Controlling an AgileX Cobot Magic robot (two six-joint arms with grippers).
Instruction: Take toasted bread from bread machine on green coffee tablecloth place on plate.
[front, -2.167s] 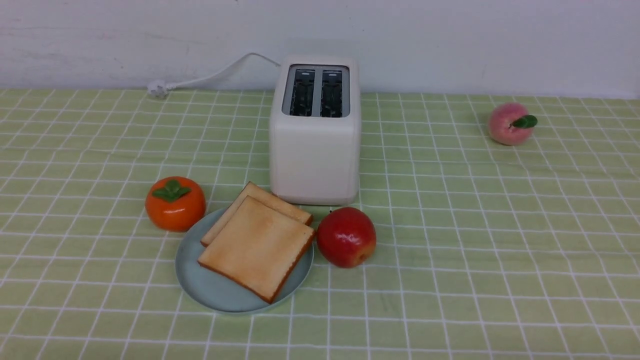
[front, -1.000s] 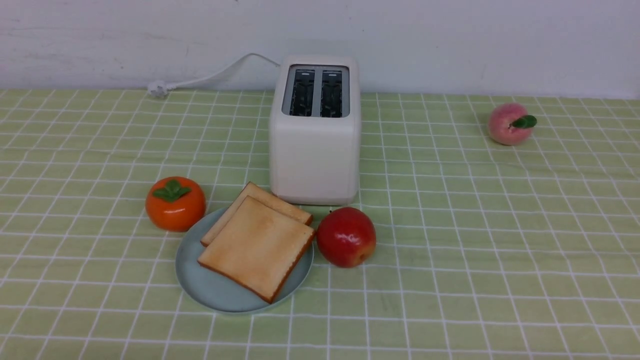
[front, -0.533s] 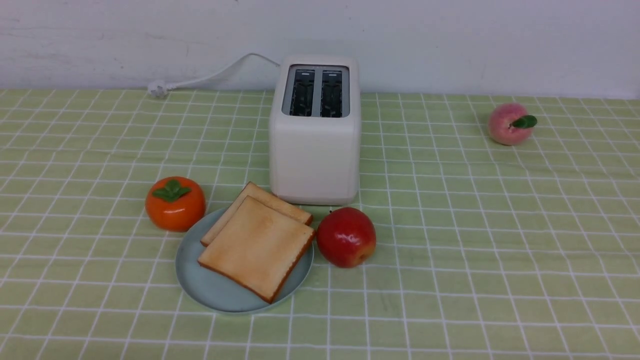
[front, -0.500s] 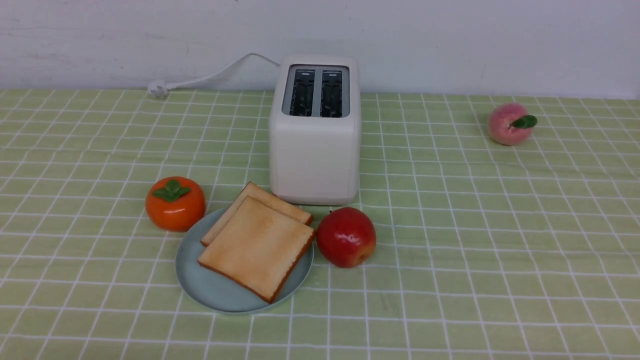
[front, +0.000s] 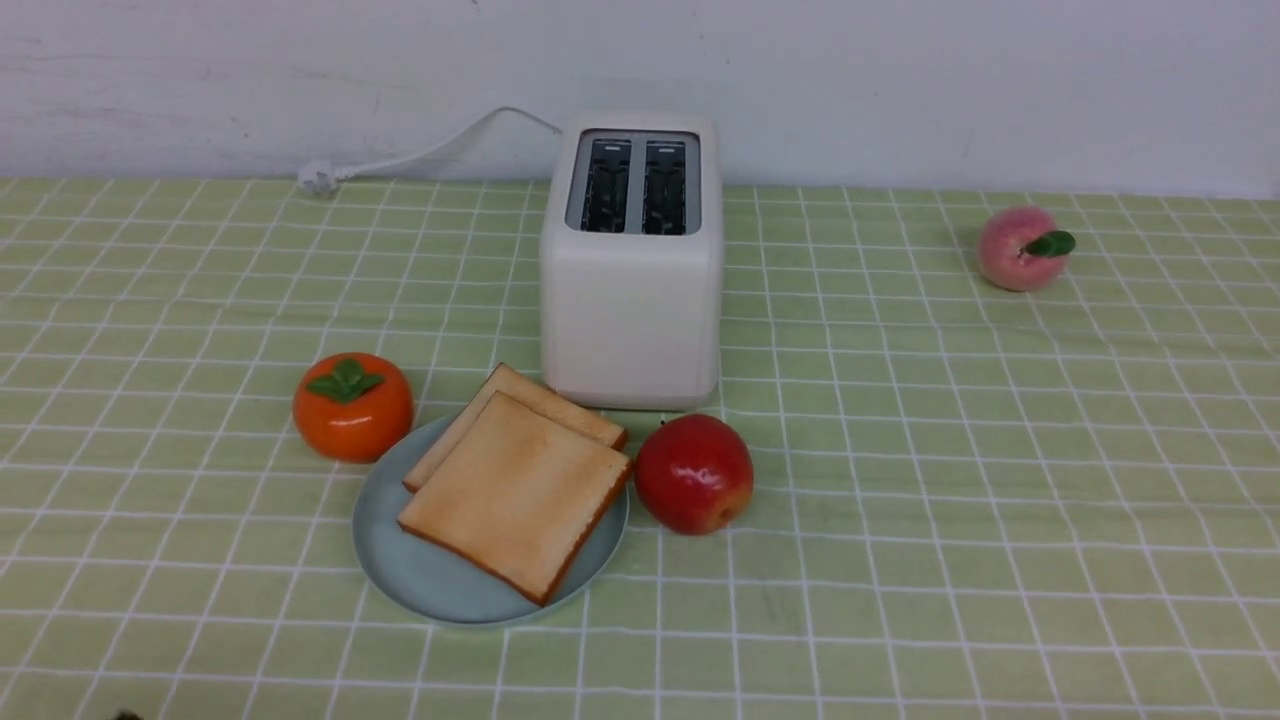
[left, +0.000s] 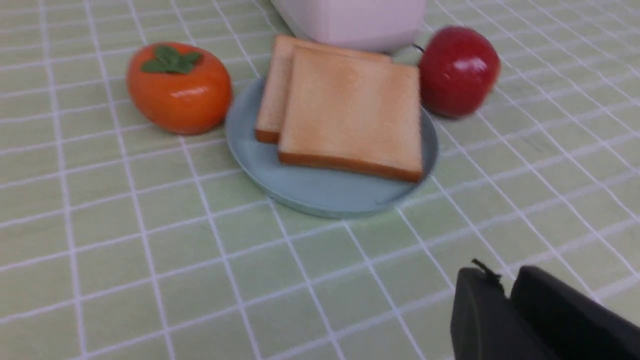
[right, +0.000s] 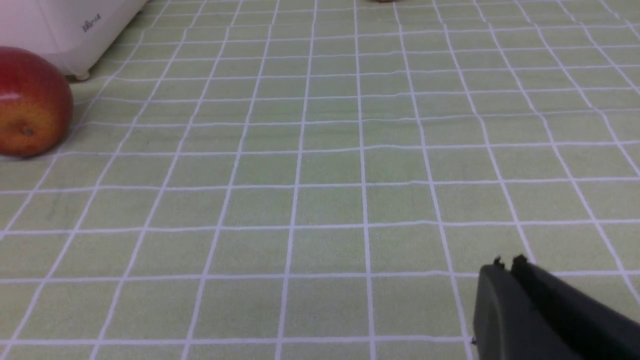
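Observation:
Two slices of toasted bread (front: 515, 495) lie flat and overlapping on the pale blue-grey plate (front: 420, 585), in front of the cream bread machine (front: 630, 300). Its two dark slots are empty. All of it stands on the green checked tablecloth (front: 950, 450). In the left wrist view the bread (left: 355, 105) and plate (left: 310, 192) lie ahead of my left gripper (left: 505, 282), which is shut and empty above the cloth. My right gripper (right: 506, 265) is shut and empty over bare cloth, to the right of the bread machine (right: 75, 25).
An orange persimmon (front: 352, 405) sits by the plate's left rim and a red apple (front: 693, 473) by its right rim. A pink peach (front: 1020, 247) lies at the far right. The white power cord (front: 420, 150) runs back left along the wall.
A small dark tip has appeared at the bottom left edge of the front view. The bread, plate, bread machine and fruit have not moved.

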